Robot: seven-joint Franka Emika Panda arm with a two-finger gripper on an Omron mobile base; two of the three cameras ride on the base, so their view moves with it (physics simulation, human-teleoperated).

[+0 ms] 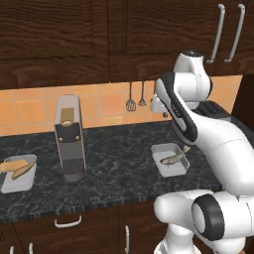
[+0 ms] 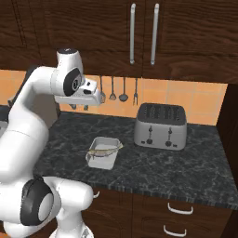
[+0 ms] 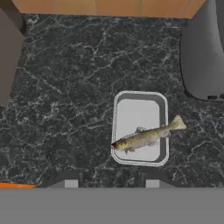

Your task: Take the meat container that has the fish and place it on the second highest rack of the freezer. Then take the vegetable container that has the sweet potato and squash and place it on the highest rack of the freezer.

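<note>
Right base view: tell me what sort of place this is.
A home kitchen, rendered: a dark marble counter carries a toaster, utensils hang on the orange tile backsplash, and dark wood cabinets hang above.

The fish (image 3: 146, 136) lies diagonally across its grey tray (image 3: 140, 101), tail overhanging the rim.

Two trays (image 1: 170, 159) (image 1: 18, 174), one fish (image 3: 146, 137), one toaster (image 2: 160, 125).
</note>
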